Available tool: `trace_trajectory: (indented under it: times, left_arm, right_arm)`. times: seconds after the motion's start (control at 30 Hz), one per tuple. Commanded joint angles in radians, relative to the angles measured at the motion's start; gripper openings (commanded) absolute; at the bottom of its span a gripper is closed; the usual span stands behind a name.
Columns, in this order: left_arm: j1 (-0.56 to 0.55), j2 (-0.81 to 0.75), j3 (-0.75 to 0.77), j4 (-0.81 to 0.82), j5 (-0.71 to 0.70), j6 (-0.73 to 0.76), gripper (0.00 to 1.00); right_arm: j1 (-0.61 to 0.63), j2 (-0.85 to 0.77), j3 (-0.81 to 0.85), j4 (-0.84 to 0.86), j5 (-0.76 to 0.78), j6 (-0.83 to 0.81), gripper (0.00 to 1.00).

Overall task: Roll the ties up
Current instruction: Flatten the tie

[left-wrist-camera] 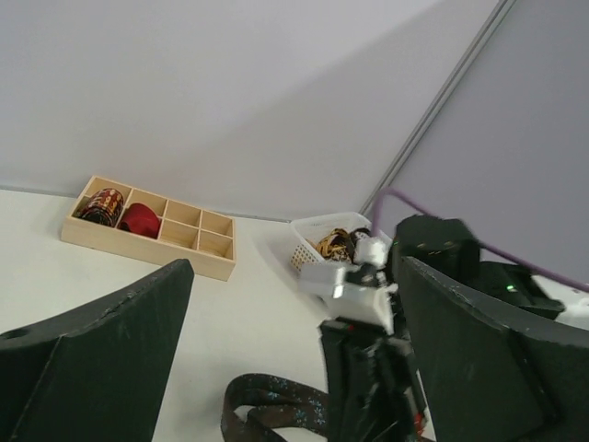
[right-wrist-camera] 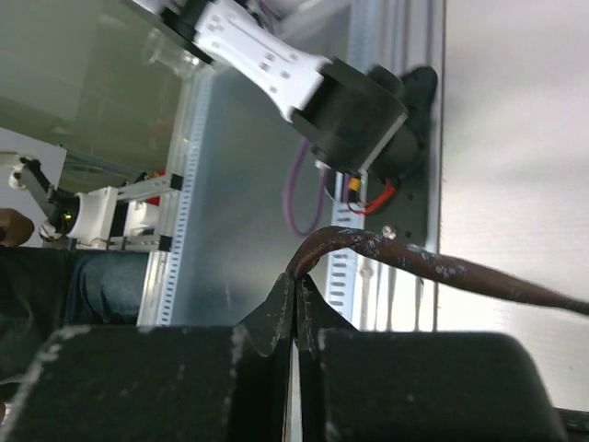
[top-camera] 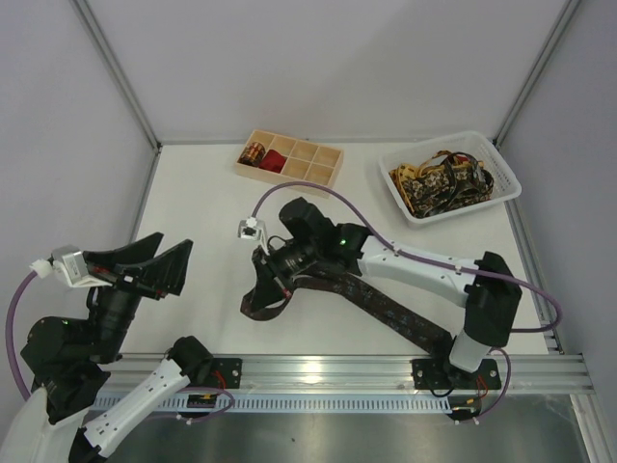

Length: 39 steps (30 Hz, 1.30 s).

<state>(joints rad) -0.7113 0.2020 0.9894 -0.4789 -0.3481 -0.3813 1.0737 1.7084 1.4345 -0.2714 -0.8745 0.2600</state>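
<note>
While the worktop carries one dark brown tie lying unrolled, the task is judged incomplete. The right arm reaches across the middle of the worktop, directly above that tie. The left arm hangs at the near left, well apart from it. The tie runs from beside the right arm's base diagonally toward the centre, where it ends in a loose loop under the right wrist. At the far right a white basket holds a heap of patterned ties, none rolled. A wooden tray at the far centre holds a patterned coil and a red coil in adjoining compartments at its left end. The right jaws are closed tight, nipping a fold of the dark brown tie at their very tips. The left jaws stand fully apart and hold nothing. Risks noted:

- The grip takes only a thin edge of fabric, so a turn of the wrist may pull the fold free.
- The long tail lies under the right arm and close to its base, so it may catch there and drag the roll loose.
- With no second hold on the tie, any coil formed is likely to slacken.
</note>
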Motion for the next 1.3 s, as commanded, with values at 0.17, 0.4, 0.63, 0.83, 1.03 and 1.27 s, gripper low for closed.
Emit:
trace_trajectory:
  times: [0.17,0.4,0.63,0.83,1.03,1.27]
  left_arm:
    - [-0.001,0.004,0.029,0.013,-0.043,0.045,0.99]
    - [-0.001,0.014,0.02,0.013,-0.06,0.047,0.99]
    - [0.001,0.059,0.009,0.017,-0.032,0.019,0.98]
    - [-0.001,0.099,-0.024,-0.012,-0.028,-0.039,0.97]
    - [-0.001,0.187,-0.032,-0.087,-0.078,-0.125,0.95]
    - [0.001,0.428,-0.06,-0.103,0.067,-0.168,0.91]
  right_arm:
    - [-0.027,-0.084,0.03,0.084,-0.107,0.076,0.0]
    - [-0.106,0.217,0.275,0.074,-0.078,0.11,0.04]
    - [-0.162,0.933,1.118,-0.224,0.008,0.203,0.51]
    - [-0.216,0.658,0.755,-0.036,0.113,0.226,0.77]
    - [-0.287,0.292,0.237,-0.124,0.365,0.186,0.69]
    - [-0.316,-0.227,-0.29,-0.268,0.721,0.293,0.59]
